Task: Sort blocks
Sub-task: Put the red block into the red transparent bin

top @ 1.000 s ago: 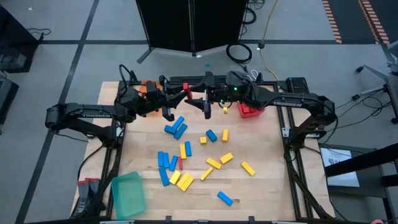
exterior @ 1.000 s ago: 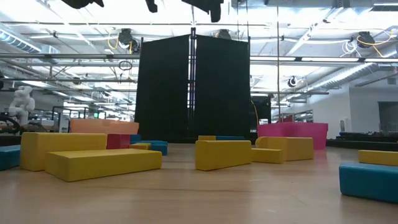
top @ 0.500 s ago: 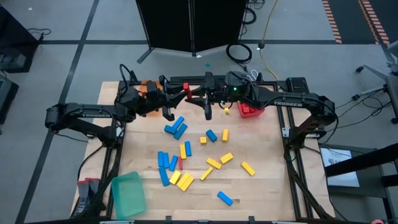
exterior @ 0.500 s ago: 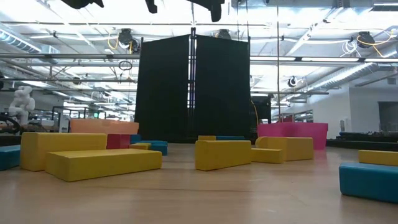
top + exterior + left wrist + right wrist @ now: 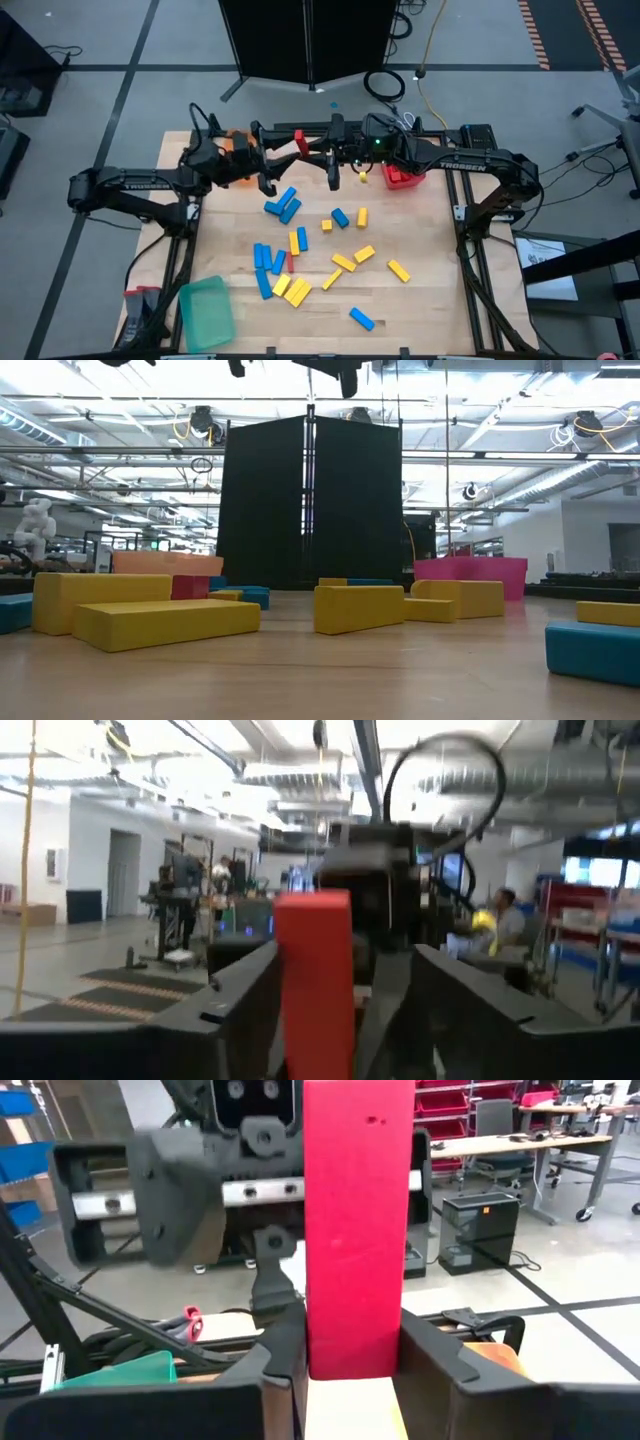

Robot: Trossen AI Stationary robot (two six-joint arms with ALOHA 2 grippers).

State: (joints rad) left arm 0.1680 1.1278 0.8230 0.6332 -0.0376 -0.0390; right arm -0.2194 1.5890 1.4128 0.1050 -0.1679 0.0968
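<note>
Above wooden table point(image 5: 420, 240), right hand point(image 5: 312, 152) clamped on red block point(image 5: 299, 141), left hand point(image 5: 266, 157) spread apart beside it.

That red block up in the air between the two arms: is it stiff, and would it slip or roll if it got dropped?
The red block probably is stiff: its edges stay straight while the right gripper has its jaws shut on it. Its faces look smooth, so it might slip under a loose grip. Flat sides and square corners suggest that it would land and lie still, not roll.
</note>
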